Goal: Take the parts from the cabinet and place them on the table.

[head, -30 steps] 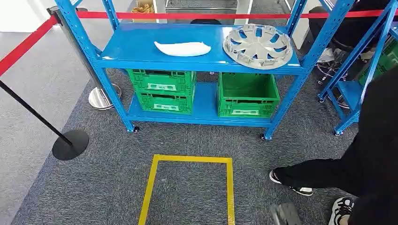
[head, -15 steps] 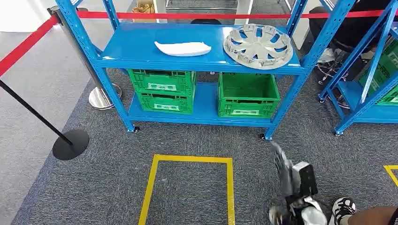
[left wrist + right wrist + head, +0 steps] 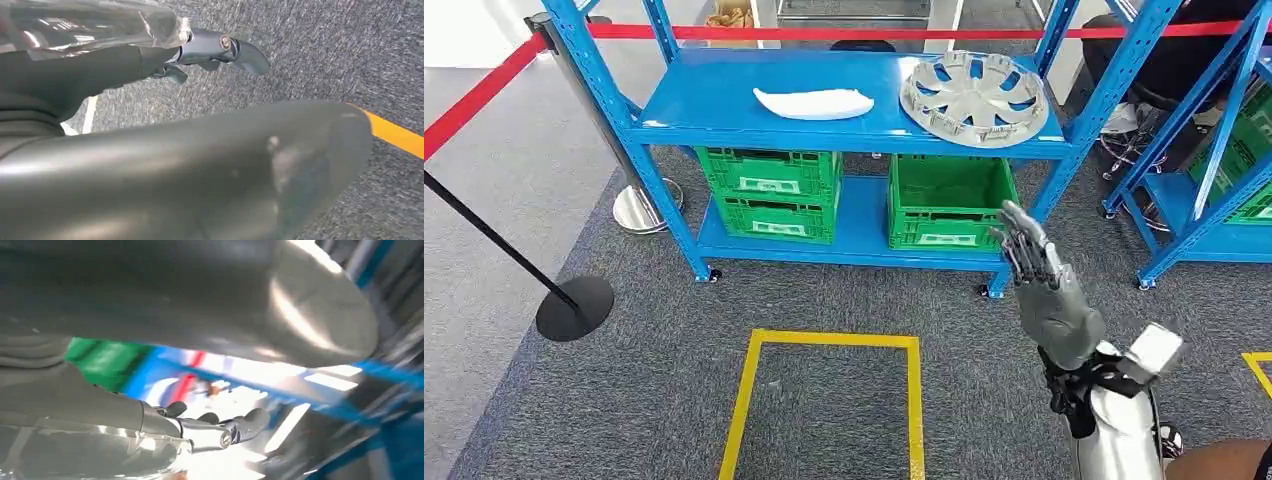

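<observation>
Reach toward top shelf [image 3: 714,100], right robot hand [image 3: 1046,285] raised, empty, fingers apart.
Wheel cover [image 3: 973,96] at shelf's right end is best approached from above its front rim; left robot hand [image 3: 210,47] hangs empty.

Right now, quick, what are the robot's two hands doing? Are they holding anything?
Left hand: holding nothing, and open.
Right hand: open, fingers apart, holding nothing.
</observation>
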`<state>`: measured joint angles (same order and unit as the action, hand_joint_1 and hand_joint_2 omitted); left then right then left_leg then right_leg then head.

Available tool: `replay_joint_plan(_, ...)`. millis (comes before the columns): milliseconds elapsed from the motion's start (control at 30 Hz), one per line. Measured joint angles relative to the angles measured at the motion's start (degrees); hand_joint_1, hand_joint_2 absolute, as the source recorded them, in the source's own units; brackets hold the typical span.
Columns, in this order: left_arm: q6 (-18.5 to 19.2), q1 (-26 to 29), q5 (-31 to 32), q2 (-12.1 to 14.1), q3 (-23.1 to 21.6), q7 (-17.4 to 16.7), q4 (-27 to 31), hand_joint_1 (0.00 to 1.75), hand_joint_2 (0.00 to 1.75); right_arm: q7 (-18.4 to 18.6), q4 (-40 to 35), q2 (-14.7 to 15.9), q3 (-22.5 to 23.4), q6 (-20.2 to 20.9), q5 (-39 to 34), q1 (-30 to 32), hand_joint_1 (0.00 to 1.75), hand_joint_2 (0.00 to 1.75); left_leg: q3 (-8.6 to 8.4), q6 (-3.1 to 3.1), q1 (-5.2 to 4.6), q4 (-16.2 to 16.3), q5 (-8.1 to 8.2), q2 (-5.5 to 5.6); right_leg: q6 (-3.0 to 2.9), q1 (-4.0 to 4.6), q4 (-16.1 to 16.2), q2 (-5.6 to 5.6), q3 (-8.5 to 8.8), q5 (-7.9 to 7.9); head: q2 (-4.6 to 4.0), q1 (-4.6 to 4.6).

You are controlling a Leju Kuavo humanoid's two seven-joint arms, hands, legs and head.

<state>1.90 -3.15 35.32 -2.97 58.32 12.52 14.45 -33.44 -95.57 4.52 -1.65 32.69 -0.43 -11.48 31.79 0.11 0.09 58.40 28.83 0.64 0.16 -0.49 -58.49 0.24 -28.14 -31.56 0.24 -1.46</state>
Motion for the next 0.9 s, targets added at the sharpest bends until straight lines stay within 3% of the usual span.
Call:
replay_joint_plan(333, 0.0, -1.2, 3.1, -0.5, 5.7, 1.0, -0.8, 0.00, 0.00, -4.0, -14.3, 3.3, -5.7, 7.4, -9.4, -5.0, 0.00, 0.00, 0.03, 0.15, -0.30, 0.2, 0.08, 0.02, 0.22, -0.35, 0.1, 0.00, -0.03, 0.12, 0.00, 0.02)
replay_joint_plan(500, 0.0, -1.6, 4.5, -0.6, 7.5, 1.5, -1.1, 0.00, 0.00, -6.1, -18.9, 4.8, -7.2, 10.5, -13.7, -5.9, 0.00, 0.00, 0.04, 1.01, -0.73, -0.1, 0.19, 0.04, 1.09, -0.77, 0.6, 0.00, 0.04, 0.25, 0.00, -0.05)
replay_joint_plan(533, 0.0, -1.8, 4.7, -0.7, 7.7, 1.6, -1.2, 0.00, 0.00, -6.3, -19.7, 4.9, -7.4, 10.6, -13.9, -6.0, 0.00, 0.00, -0.66, 1.59, -0.04, -1.2, -0.44, -0.01, 1.25, -0.69, 0.5, -0.01, 0.22, 0.03, 0.00, 0.00)
replay_joint_plan(567, 0.0, -1.9, 4.8, -0.9, 7.8, 1.7, -1.2, 0.00, 0.00, -6.4, -20.1, 5.1, -7.5, 10.6, -13.9, -6.2, 0.00, 0.00, -1.04, 1.75, 0.05, -1.7, -0.56, -0.08, 1.33, -0.64, -0.9, -0.05, -0.25, -0.45, 0.00, 0.09)
replay_joint_plan(600, 0.0, -2.0, 4.8, -1.0, 7.9, 1.8, -1.2, 0.00, 0.00, -6.4, -20.5, 5.3, -7.6, 10.6, -13.9, -6.4, 0.00, 0.00, -1.07, 1.86, 0.13, -1.7, -0.58, -0.15, 1.38, -0.59, -4.1, -0.04, -2.02, -2.06, 0.00, 0.13)
replay_joint_plan(667, 0.0, -2.0, 4.9, -1.1, 8.1, 1.8, -1.3, 0.00, 0.00, -6.4, -20.9, 5.6, -7.8, 10.6, -13.8, -6.4, 0.00, 0.00, -1.09, 1.96, 0.16, -1.7, -0.46, -0.17, 1.72, -0.73, -13.7, -0.04, -7.64, -5.68, 0.00, 0.11)
replay_joint_plan(700, 0.0, -2.0, 5.0, -1.1, 8.2, 1.8, -1.5, 0.00, 0.00, -6.4, -21.1, 5.7, -7.9, 10.6, -13.7, -6.4, 0.00, 0.00, -1.12, 1.93, 0.16, -1.7, -0.36, -0.15, 1.90, -0.80, -17.1, -0.05, -9.91, -6.13, 0.00, 0.15)
replay_joint_plan(733, 0.0, -2.0, 5.0, -1.2, 8.3, 1.8, -1.6, 0.00, 0.00, -6.4, -21.3, 5.9, -7.9, 10.6, -13.6, -6.4, 0.00, 0.00, -1.28, 1.77, 0.26, -1.7, -0.20, -0.08, 1.95, -0.92, -17.8, -0.05, -11.05, -5.25, 0.00, 0.09)
replay_joint_plan(767, 0.0, -2.0, 5.0, -1.3, 8.4, 1.8, -1.7, 0.00, 0.00, -6.4, -21.4, 6.0, -8.0, 10.6, -13.6, -6.4, 0.00, 0.00, -1.58, 1.49, 0.43, -1.6, 0.02, 0.05, 2.06, -1.06, -15.7, -0.06, -10.61, -2.95, 0.00, 0.13)
replay_joint_plan(833, 0.1, -2.0, 5.0, -1.5, 8.4, 1.8, -1.7, 0.00, 0.00, -6.4, -21.6, 6.4, -8.1, 10.6, -13.8, -6.4, 0.00, 0.00, -2.44, 0.65, 0.92, -1.5, 0.67, 0.34, 2.43, -1.55, -6.1, -0.10, -7.00, 3.26, 0.00, 0.15)
replay_joint_plan(867, 0.1, -2.0, 5.1, -1.5, 8.4, 1.8, -1.7, 0.00, 0.00, -6.4, -21.7, 6.5, -8.1, 10.6, -13.9, -6.4, 0.00, 0.00, -2.52, 0.05, 0.97, -1.2, 1.18, 0.38, 2.79, -1.89, -1.9, -0.14, -5.70, 4.79, 0.00, 0.22)
replay_joint_plan(900, 0.1, -2.1, 5.1, -1.2, 8.4, 1.8, -1.7, 0.00, 0.00, -6.4, -21.7, 6.6, -8.2, 10.6, -13.9, -6.4, 0.00, 0.00, -2.04, -0.54, 0.64, -0.5, 1.71, 0.52, 2.47, -1.49, -1.3, 0.22, -5.17, 3.95, 0.00, 0.48)
